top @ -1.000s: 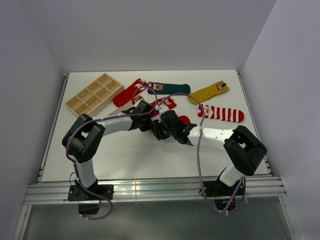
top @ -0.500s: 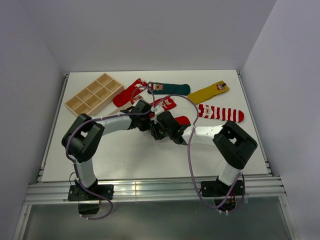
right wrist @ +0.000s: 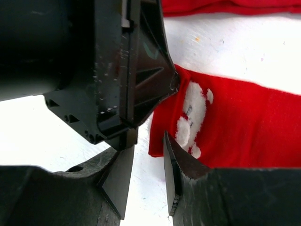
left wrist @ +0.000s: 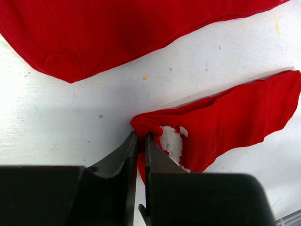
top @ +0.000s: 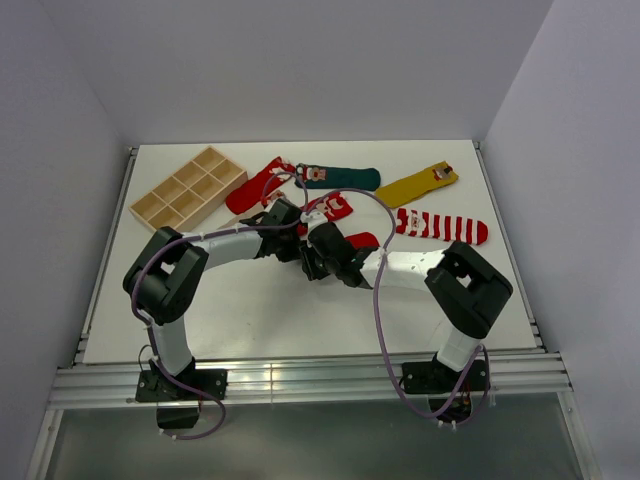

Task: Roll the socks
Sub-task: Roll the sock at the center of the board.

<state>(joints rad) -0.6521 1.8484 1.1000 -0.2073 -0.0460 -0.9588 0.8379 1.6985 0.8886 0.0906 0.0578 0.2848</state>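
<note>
In the middle of the white bench (top: 250,300), the left end effector (left wrist: 141,139) pinches a fold of the small red fabric sock with a white patch (left wrist: 235,122); the right end effector (right wrist: 146,155), narrowly parted, straddles the sock's edge.

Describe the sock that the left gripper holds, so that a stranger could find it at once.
Look at the middle of the white table. There the left gripper pinches the edge of a red sock. Unlike the second red sock just behind it, it is gripped and lies nearer the front edge.
</note>
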